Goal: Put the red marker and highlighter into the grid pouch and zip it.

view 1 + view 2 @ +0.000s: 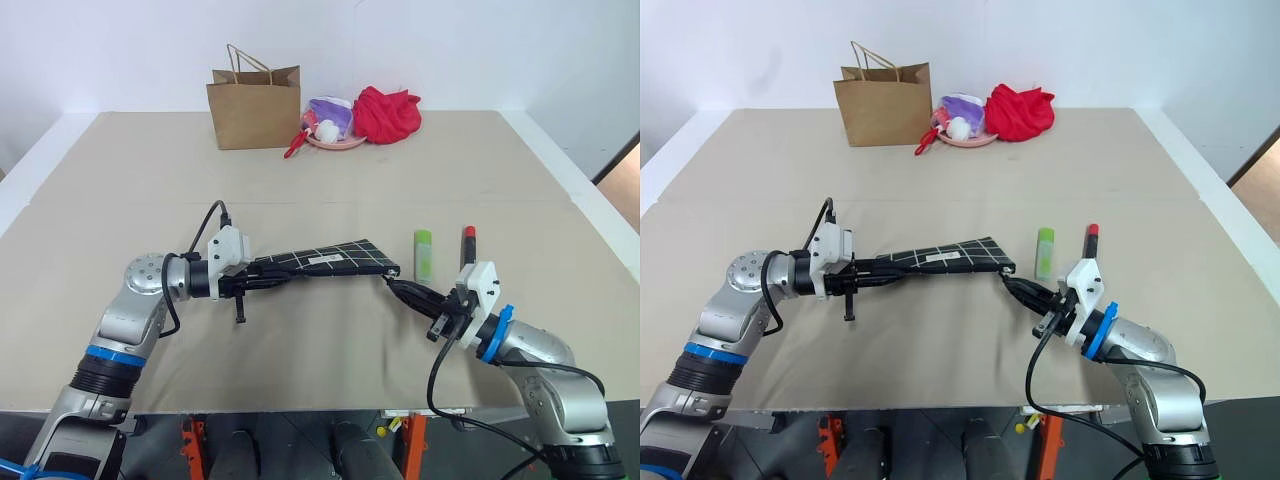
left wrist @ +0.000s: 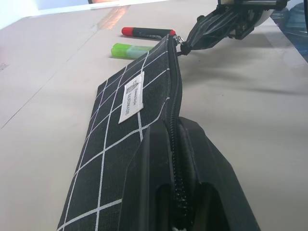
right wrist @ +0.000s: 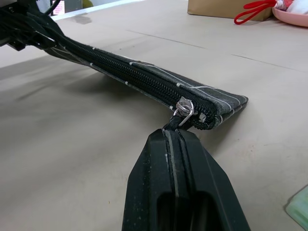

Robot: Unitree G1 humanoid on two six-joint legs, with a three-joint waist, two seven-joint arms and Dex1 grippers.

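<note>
Pouch: flat black fabric grid pouch with white lines (image 1: 325, 260) hangs above the table, zip closed.
Left gripper (image 1: 262, 275): clamps the pouch's end.
Right gripper (image 3: 179, 132): pinched on the black zip pull (image 3: 172, 126).
Pens: black red-capped marker (image 1: 468, 243) and light green highlighter (image 1: 424, 254) lie just beyond the right gripper.
Risk: the thin pull may slip out, or pulling may drag the pouch from the left grip.

Silver-grey metal arms with blue rings at the forearms, white wrist housings and looping black cables; the left gripper (image 1: 262, 282) and right gripper (image 1: 398, 287) have tapered matte black fingers.
</note>
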